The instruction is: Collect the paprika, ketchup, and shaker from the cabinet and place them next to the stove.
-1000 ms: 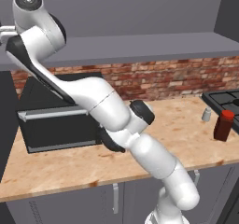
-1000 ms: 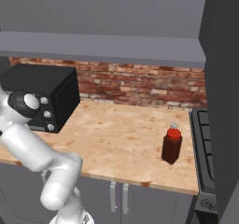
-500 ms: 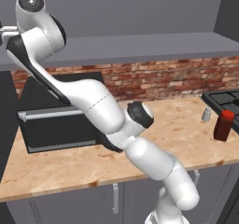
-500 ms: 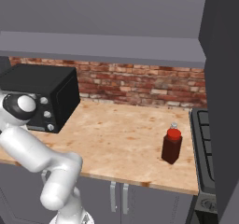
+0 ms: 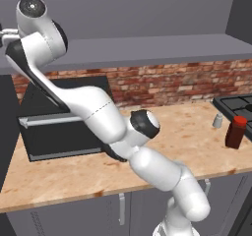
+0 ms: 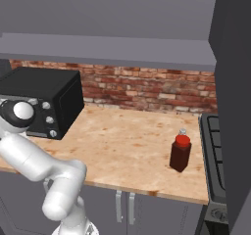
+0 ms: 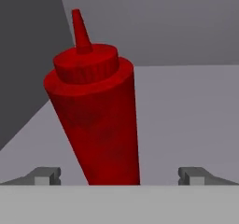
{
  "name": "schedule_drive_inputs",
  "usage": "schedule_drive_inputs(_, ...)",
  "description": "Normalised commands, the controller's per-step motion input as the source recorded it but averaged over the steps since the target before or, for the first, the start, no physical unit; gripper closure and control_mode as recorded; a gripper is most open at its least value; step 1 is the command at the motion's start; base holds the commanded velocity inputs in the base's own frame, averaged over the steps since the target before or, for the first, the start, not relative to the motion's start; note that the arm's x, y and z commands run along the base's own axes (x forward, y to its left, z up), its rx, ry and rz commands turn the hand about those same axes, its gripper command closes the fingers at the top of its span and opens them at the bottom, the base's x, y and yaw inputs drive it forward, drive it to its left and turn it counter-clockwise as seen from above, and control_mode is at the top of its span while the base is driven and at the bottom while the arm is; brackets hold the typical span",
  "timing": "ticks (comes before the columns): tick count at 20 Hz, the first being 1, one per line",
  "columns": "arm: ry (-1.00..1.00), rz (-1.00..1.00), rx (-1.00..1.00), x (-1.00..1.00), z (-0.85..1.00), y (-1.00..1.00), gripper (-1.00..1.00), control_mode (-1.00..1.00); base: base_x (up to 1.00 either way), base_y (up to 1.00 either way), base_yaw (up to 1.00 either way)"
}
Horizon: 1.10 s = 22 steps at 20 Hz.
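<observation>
The ketchup (image 7: 100, 120), a slim red squeeze bottle with a pointed nozzle, stands on the grey cabinet shelf (image 7: 186, 106) close in front of the hand. My gripper (image 7: 121, 176) is open, with one fingertip on each side of the bottle's base and clear of it. On the counter by the stove (image 5: 241, 104) stands the paprika (image 5: 236, 132), a dark jar with a red cap, and the small pale shaker (image 5: 217, 121) is just beyond it. From the right side the paprika (image 6: 180, 152) hides most of the shaker (image 6: 182, 131), beside the stove (image 6: 213, 146).
A black toaster oven (image 5: 64, 127) sits at the left of the wooden counter (image 5: 187, 146), also seen as the toaster oven (image 6: 44, 102) with silver knobs. The cabinet shelf (image 5: 147, 48) runs above a brick wall. A dark side panel (image 7: 28, 55) stands left of the ketchup.
The arm has shifted only slightly, reaching up to the left. The paprika and shaker on the counter have not moved.
</observation>
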Motion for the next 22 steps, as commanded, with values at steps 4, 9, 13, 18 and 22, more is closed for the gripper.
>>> schedule_drive_inputs(4,0.0,-0.01,0.0,0.0,0.0,0.19,-1.0,-1.0,0.0,0.0,0.0)
schedule_drive_inputs(9,0.0,0.0,0.0,0.0,0.0,0.06,-1.0,-1.0,0.0,0.0,0.0)
schedule_drive_inputs(13,0.0,0.0,0.0,0.04,0.01,0.0,-1.0,-1.0,0.0,0.0,0.0)
schedule_drive_inputs(18,0.0,0.0,0.0,0.01,0.02,0.0,-1.0,-1.0,0.0,0.0,0.0)
schedule_drive_inputs(22,0.0,0.0,0.0,0.0,0.06,0.0,-1.0,-1.0,0.0,0.0,0.0)
